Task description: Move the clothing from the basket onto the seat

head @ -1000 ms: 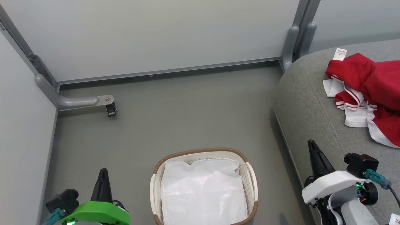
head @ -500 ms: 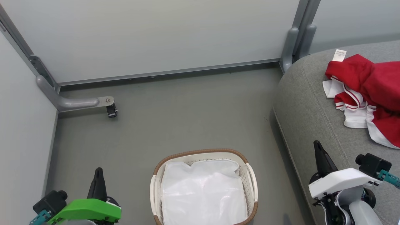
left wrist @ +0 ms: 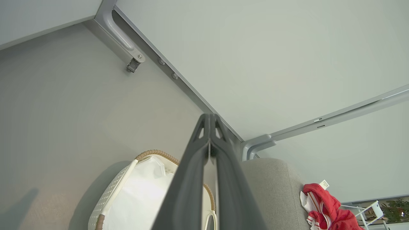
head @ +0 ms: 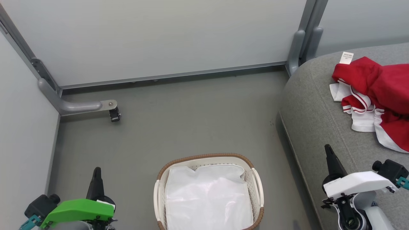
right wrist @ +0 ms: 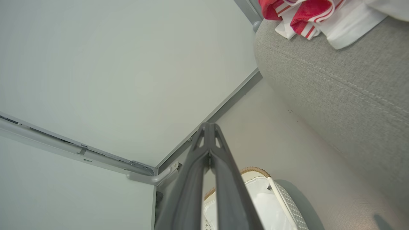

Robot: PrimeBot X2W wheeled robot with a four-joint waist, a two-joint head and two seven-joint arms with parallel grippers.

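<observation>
Drawing back. Left gripper (head: 96,174) and right gripper (head: 329,153) farther out toward the sides of the head view than a second ago, by more than the slight downward slip of the whole picture. Fingers of both pressed together, pinching nothing. Clothing (head: 375,86) in a red-and-white heap on the seat (head: 313,108), set in from its rounded edge, white label at the far end. Nothing red in the basket (head: 204,157), just the white liner (head: 207,198). Reads as a task done, with both arms going to rest rather than reaching again.

Edges: right gripper showing against the seat's rounded side; basket rim between the two arms, white handles on either flank. Wall panels (head: 159,38) straight ahead and close on the left, a grey bracket (head: 83,104) jutting out low from the corner. Open floor (head: 191,118) between basket and wall, plenty of room there. Least slack along the seat's side for the right arm.
</observation>
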